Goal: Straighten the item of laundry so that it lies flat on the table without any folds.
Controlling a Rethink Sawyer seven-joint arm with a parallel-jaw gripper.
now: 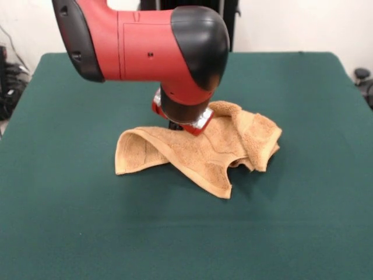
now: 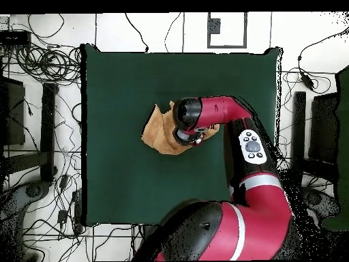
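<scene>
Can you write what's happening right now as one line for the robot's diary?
arm: over towel | gripper: down at towel, fingers hidden | towel: crumpled, folded, not flat | table: green

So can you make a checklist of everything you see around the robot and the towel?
Surface: dark green table, bare apart from the towel.
Job's things: tan-orange towel near the middle, crumpled, edges folded over, not flat.
Clutter: nothing seen on the table.
Gripper: the red and black arm reaches down over the towel; the gripper sits at the towel, its tips hidden, so open or shut can't be told.
Cables: many loose cables on the floor around the table.
Surroundings: white wall behind; dark equipment beside the table.
</scene>
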